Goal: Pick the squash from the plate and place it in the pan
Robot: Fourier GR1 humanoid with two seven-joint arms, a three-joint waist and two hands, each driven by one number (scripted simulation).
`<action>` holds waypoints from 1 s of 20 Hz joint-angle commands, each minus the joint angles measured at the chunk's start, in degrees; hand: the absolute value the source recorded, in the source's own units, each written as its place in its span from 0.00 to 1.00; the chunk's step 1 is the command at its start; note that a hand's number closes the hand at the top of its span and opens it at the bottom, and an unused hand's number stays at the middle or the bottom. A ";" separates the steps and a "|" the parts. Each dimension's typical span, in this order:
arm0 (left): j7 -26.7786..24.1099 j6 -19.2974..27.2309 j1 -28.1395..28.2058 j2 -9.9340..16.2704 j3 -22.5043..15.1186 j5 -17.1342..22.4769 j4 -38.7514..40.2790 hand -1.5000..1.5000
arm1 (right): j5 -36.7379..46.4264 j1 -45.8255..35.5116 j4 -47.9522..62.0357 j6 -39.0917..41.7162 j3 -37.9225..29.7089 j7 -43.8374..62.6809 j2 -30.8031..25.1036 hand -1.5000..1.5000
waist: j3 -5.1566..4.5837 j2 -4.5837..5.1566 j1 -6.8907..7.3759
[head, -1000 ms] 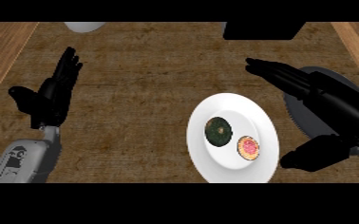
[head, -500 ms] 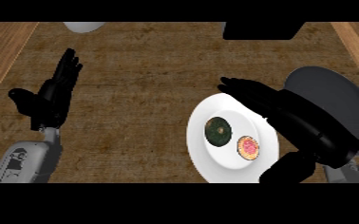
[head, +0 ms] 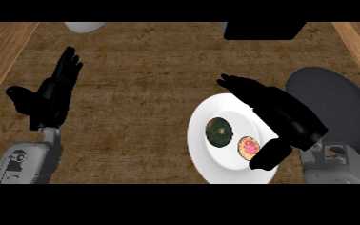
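Right hand [head: 281,114] hovered open over the white plate [head: 204,162], fingers straight and holding nothing, beside the dark green squash [head: 219,131] lying on the plate with a pink slice [head: 248,147], the grey pan [head: 330,95] at right, left hand [head: 49,95] resting open

**Robot Body: Visible Components**

Two black hands are being shown, the left hand [head: 49,97] and the right hand [head: 277,112], each built of slim matte fingers and a thumb. Each is being carried on a grey forearm with rounded casing; small dark markings are being displayed near the wrists.
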 commanded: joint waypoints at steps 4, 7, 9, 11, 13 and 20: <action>-4.19 -0.84 1.10 -3.03 0.53 -2.29 4.02 0.50 | 4.34 1.87 2.53 1.73 1.97 -2.12 4.29 0.00 | -0.01 0.01 -0.17; 0.60 -2.65 2.66 -1.23 1.51 -1.07 -2.88 0.50 | 6.85 3.33 6.15 2.39 1.77 -7.91 2.42 0.00 | 0.01 -0.04 0.04; -1.46 -3.51 5.38 -1.04 1.82 -1.47 -4.14 0.50 | 6.67 1.74 5.55 4.95 2.12 -5.78 3.91 0.00 | 0.00 -0.07 0.13; 1.50 -2.71 1.97 -1.53 2.63 -2.05 -2.46 0.50 | 9.52 1.11 6.95 4.89 3.26 -5.90 5.41 0.00 | 0.00 -0.04 -0.01; 1.68 -2.98 0.76 -2.06 2.86 -2.29 -2.12 0.50 | 10.80 -2.50 12.59 4.33 1.13 -8.53 6.41 0.00 | 0.00 -0.01 0.06; -2.99 -2.01 2.08 -4.69 1.92 -4.55 1.13 0.50 | 20.64 -2.32 16.26 2.06 6.22 -8.15 5.83 0.00 | -0.01 0.02 0.23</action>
